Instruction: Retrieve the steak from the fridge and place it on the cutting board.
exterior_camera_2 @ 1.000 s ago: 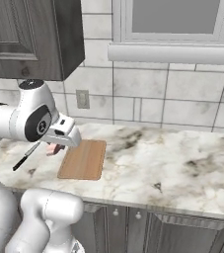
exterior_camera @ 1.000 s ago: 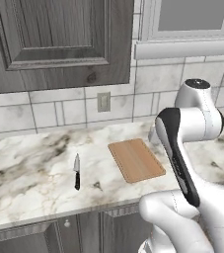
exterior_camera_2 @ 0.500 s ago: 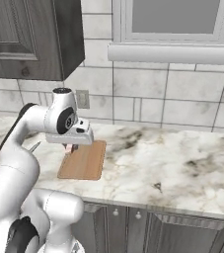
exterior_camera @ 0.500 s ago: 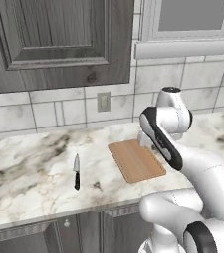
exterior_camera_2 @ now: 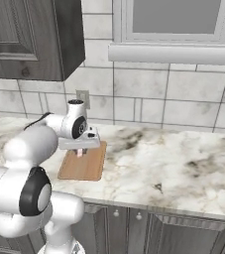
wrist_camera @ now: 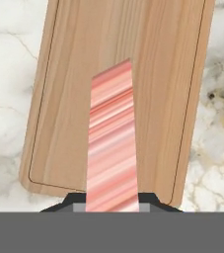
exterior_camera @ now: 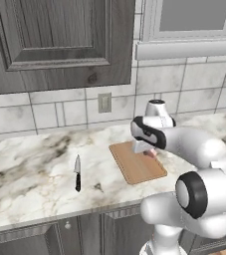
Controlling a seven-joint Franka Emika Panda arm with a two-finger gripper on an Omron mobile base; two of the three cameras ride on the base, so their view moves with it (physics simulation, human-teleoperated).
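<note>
On a grey-veined white marble counter (exterior_camera: 30,174) seen from the left base camera, a thin, light-brown rectangular wooden cutting board (exterior_camera: 137,165) with rounded corners lies beside a small black-handled knife (exterior_camera: 77,173), the two apart, while the white arm's two-finger gripper (exterior_camera: 149,152) hangs over the board's far end with a sliver of the pinkish-red raw steak (exterior_camera: 151,153) showing beneath it. Dark wood cabinet doors (exterior_camera: 50,40) and pale wall tiles with a light switch plate (exterior_camera: 104,102) rise behind. From the right base camera, the gripper (exterior_camera_2: 80,152) sits low over the cutting board (exterior_camera_2: 84,165) at its far end, clenched on the steak (exterior_camera_2: 80,153), a small pink piece hanging just under the hand; whether it touches the wood cannot be told. Through the hand camera, the steak (wrist_camera: 111,148) appears as a long flat slab of pinkish red with paler streaks, held edge-on between the finger tips (wrist_camera: 148,199) and pointing down at the board (wrist_camera: 172,99), which lies lengthwise on the marble (wrist_camera: 10,74).
</note>
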